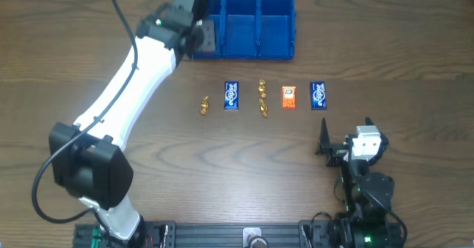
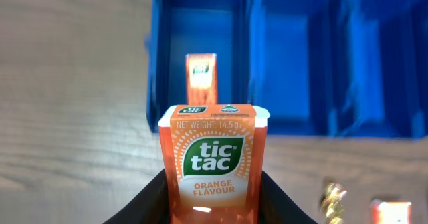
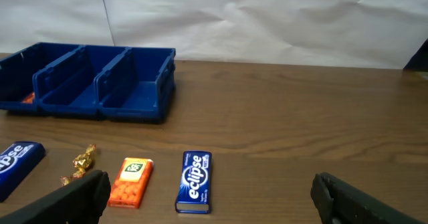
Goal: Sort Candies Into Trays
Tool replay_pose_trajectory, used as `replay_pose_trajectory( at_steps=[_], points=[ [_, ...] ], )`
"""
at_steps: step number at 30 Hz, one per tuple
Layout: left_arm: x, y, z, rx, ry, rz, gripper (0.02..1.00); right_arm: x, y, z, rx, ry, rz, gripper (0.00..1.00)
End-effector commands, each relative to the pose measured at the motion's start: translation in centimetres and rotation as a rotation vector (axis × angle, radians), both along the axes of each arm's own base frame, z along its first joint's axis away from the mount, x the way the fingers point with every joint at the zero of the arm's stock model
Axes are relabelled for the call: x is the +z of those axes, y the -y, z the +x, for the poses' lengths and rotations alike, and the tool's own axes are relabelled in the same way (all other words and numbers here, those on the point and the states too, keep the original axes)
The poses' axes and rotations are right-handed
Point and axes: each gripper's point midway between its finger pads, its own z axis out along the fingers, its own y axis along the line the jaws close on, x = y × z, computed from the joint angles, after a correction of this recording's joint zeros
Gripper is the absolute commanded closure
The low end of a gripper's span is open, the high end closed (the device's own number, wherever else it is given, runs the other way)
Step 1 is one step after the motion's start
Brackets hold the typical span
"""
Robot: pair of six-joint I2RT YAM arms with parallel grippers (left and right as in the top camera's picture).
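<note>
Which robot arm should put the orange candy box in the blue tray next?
Left. The left hand grips the orange box close to the blue tray's end compartment, where a second orange box lies. The right hand sits open, far back from the tray.

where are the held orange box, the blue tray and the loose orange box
held orange box [image 2: 214, 164]: left wrist view, front label
blue tray [image 1: 274, 52]: top view, front wall
loose orange box [image 1: 289, 97]: top view, top face
</note>
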Motion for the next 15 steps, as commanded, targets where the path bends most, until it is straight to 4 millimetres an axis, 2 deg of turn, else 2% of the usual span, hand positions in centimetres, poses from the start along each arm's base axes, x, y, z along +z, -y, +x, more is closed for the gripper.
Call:
replay_pose_trajectory(
  at_steps=[1, 6, 11, 15],
  points=[
    [0.8, 0.3, 3.8, 0.016, 0.058, 0.034, 0.717, -0.1, 0.3, -0.1, -0.012, -0.010, -0.013, 0.001],
    [-1.6, 0.0, 5.5, 0.033, 0.028, 0.050, 0.711, -0.1, 0.3, -0.1, -0.012, -0.010, -0.013, 0.003],
    [-4.3, -0.4, 5.7, 0.029, -0.024, 0.076, 0.717, -0.1, 0.3, -0.1, -0.012, -0.010, -0.013, 0.001],
    [-4.9, -0.3, 5.9, 0.027, -0.027, 0.081, 0.713, -0.1, 0.3, -0.1, -0.012, -0.010, -0.013, 0.003]
  ],
)
